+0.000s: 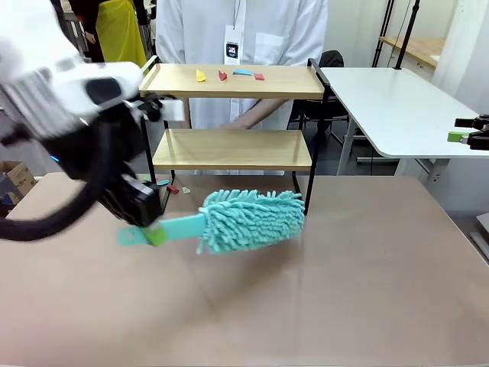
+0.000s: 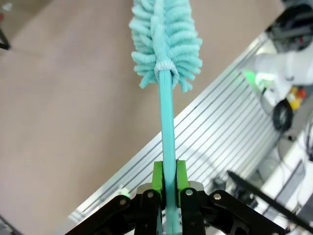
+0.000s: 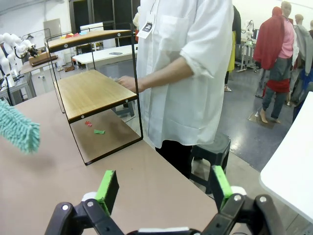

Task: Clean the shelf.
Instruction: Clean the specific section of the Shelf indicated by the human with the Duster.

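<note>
In the front view, our left end effector (image 1: 153, 232) sits at centre left, clamped on the flat handle (image 1: 183, 227) of the teal duster (image 1: 252, 220). The fluffy head points toward picture right well above the beige surface (image 1: 351, 290), likely so it can be raised to the boards. The shelf (image 1: 229, 149) stands behind it in the upper middle, near but apart from the head, with coloured scraps (image 1: 229, 74) on its top board. In the left wrist view, the green pads (image 2: 157, 178) pinch the handle low, leaving its reach free. In the right wrist view, our right end effector (image 3: 164, 188) gapes empty at the bottom edge, well apart from the shelf at upper left, where a person's hand (image 3: 126, 83) is at the lower board, perhaps steadying it.
</note>
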You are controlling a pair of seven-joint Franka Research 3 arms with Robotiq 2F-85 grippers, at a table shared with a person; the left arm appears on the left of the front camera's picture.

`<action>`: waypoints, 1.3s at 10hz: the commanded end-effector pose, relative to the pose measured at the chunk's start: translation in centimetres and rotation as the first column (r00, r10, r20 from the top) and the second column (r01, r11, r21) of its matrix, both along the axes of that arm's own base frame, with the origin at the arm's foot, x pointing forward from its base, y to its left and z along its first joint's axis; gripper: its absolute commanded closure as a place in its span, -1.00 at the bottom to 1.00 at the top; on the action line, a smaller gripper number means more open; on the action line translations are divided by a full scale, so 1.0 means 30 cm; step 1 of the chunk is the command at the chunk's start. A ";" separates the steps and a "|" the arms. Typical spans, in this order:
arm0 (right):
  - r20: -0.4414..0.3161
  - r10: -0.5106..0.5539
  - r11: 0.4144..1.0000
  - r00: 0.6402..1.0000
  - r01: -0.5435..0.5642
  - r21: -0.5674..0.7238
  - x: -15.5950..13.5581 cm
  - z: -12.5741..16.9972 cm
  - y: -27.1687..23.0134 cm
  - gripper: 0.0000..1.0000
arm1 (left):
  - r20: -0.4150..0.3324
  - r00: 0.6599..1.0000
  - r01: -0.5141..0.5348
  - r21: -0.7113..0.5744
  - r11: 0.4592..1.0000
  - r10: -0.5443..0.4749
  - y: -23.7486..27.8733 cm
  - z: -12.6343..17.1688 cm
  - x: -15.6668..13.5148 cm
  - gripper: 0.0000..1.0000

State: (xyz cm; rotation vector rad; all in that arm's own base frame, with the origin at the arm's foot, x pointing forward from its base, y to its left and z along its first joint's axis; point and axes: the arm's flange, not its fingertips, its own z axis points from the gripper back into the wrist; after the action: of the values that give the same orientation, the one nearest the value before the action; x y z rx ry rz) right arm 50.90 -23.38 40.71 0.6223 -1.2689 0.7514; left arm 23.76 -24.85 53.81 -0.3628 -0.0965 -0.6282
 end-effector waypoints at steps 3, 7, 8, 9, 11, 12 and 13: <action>-0.007 -0.001 1.000 1.000 0.001 -0.013 0.001 0.011 0.007 -1.00 | 0.063 0.982 -0.180 -0.009 0.984 0.180 -0.165 -0.091 0.020 0.74; -0.007 -0.001 1.000 1.000 0.001 -0.013 0.001 0.011 0.007 -1.00 | 0.038 0.988 -0.149 -0.007 0.989 0.149 -0.175 -0.100 0.016 0.74; -0.007 -0.001 1.000 1.000 0.001 -0.013 0.001 0.011 0.007 -1.00 | 0.047 0.974 -0.222 0.043 0.974 0.220 -0.239 -0.099 0.040 0.74; -0.007 -0.001 1.000 1.000 0.001 -0.013 0.001 0.011 0.007 -1.00 | 0.077 0.957 -0.287 0.083 0.954 0.281 -0.293 -0.126 0.056 0.74; -0.007 -0.001 1.000 1.000 0.001 -0.013 0.001 0.011 0.007 -1.00 | 0.093 0.931 -0.357 0.015 0.934 0.354 -0.342 -0.157 0.077 0.74; -0.007 -0.001 1.000 1.000 0.001 -0.013 0.001 0.011 0.007 -1.00 | 0.092 0.922 -0.375 -0.043 0.926 0.377 -0.371 -0.180 0.082 0.74; -0.007 -0.001 1.000 1.000 0.001 -0.013 0.001 0.011 0.007 -1.00 | 0.084 0.913 -0.393 -0.078 0.916 0.399 -0.396 -0.204 0.110 0.74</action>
State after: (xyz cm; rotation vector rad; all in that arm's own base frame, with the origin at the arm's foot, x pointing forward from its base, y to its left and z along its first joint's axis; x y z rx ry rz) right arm 50.90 -23.37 40.71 0.6226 -1.2689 0.7517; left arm 26.47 -35.63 48.30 -0.3271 -0.2395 -0.2718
